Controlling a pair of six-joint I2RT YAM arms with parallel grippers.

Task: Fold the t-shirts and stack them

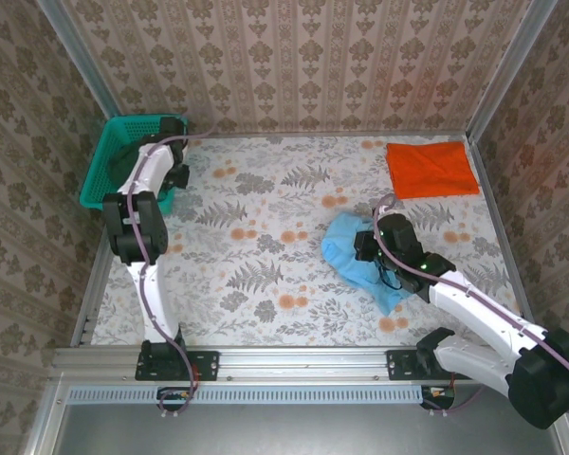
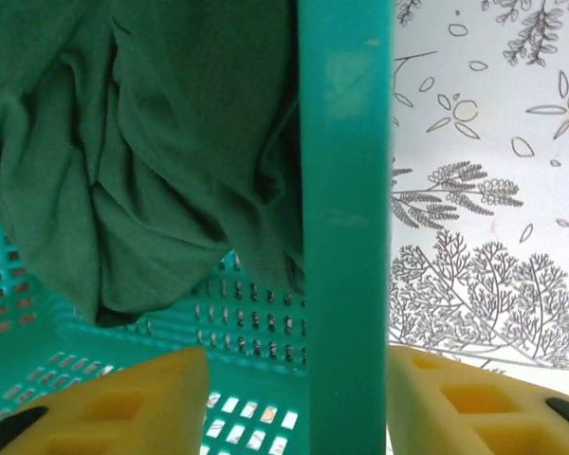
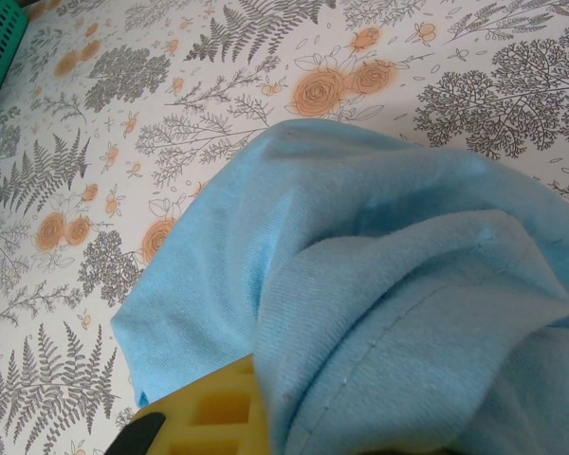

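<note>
The left end effector (image 2: 299, 379) hangs at the teal plastic lattice basket (image 2: 346, 190) in the upper left of the floral-patterned desk (image 1: 266, 284). Its yellow fingers (image 2: 123, 408) stand apart on either side of the rim, and a dark green cloth (image 2: 123, 161) lies inside. The right end effector (image 1: 368, 245) is clamped on the crumpled light-blue cloth t-shirt (image 1: 346, 254), right of centre. The bright-orange cloth t-shirt (image 1: 431, 169) lies folded flat in the upper right.

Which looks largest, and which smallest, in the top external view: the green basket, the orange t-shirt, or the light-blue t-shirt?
1. Green basket, though the left arm hides part.
2. Orange t-shirt and light-blue t-shirt look about alike; the blue one is bunched and partly under the right arm, so I leave them unranked.
</note>
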